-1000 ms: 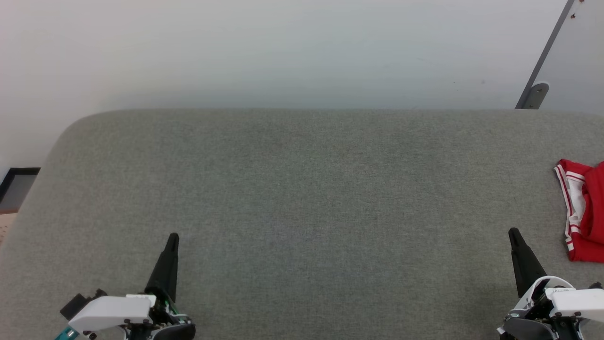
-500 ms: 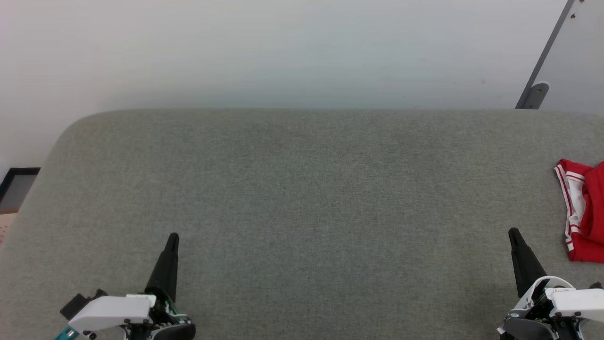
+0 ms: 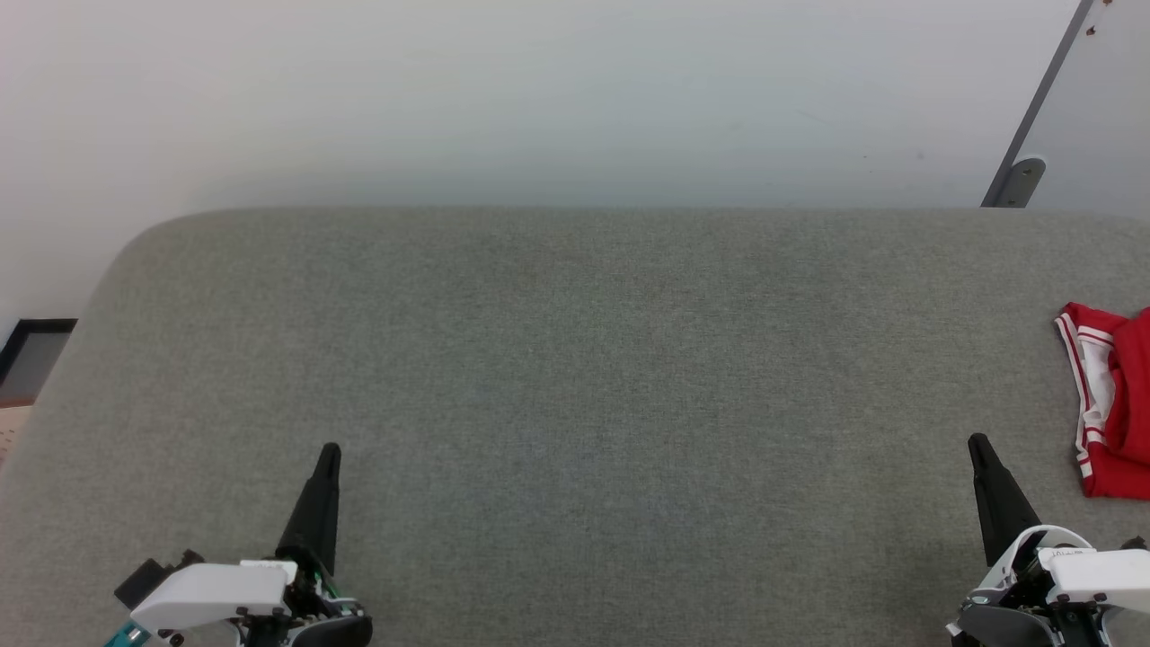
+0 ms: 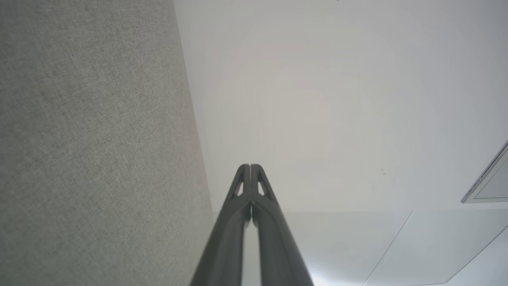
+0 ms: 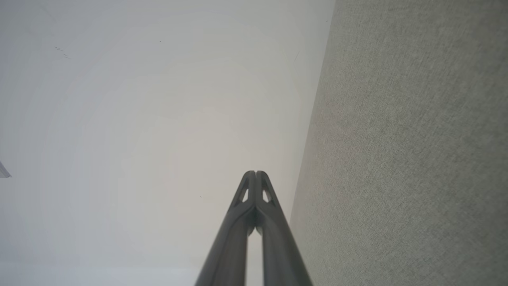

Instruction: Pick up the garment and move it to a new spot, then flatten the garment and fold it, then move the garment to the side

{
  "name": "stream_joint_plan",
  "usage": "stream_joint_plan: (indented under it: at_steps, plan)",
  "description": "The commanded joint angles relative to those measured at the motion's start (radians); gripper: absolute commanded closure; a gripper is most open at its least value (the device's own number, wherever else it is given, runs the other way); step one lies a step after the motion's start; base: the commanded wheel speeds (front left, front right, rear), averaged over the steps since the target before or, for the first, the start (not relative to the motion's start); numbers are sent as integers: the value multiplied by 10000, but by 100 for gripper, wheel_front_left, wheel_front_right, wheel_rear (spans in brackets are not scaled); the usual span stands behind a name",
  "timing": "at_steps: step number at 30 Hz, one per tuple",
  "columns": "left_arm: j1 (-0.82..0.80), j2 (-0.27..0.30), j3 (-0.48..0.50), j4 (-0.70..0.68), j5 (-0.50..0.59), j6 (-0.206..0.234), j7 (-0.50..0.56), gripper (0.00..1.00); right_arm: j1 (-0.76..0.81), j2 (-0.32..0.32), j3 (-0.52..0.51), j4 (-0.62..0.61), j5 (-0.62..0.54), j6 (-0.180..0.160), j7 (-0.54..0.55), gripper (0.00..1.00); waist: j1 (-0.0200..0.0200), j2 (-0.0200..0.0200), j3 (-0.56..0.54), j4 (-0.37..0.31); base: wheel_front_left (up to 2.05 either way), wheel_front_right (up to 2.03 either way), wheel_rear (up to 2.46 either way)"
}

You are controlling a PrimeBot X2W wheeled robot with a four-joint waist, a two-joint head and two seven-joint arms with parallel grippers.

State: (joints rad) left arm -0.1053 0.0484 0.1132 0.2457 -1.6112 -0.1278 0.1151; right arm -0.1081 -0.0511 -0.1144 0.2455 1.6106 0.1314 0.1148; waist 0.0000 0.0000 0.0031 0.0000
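Head view: one garment (image 3: 1112, 404), red with white striped trim, lies bunched at the right edge of the grey fabric surface (image 3: 575, 359), cut off by the frame. Grippers counted: two. The left gripper (image 3: 329, 454) is at lower left. The right gripper (image 3: 978, 445) is at lower right, near the garment but apart from it.
Left wrist view: two fingers pressed together, holding nothing.
Right wrist view: two fingers closed tip to tip, empty.

It looks like a plain test room or lab. A broad grey fabric-covered surface (image 3: 575, 359) with a rounded corner sits against a bare white wall (image 3: 539, 90) (a grey metal-edged panel (image 3: 1103, 99) slants at far right).
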Motion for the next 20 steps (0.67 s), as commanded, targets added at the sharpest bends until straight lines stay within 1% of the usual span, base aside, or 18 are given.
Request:
stream_joint_plan:
  at_steps: [1,20]
  plan:
    - [-87,4,12,-10,-35,-54,14,100,-31,28,4,0,45,-14,21,100,0,0,0,0,0,0,0]
    - [-87,4,13,-10,-35,-54,13,100,-31,28,4,0,46,-14,21,100,0,0,0,0,0,0,0]
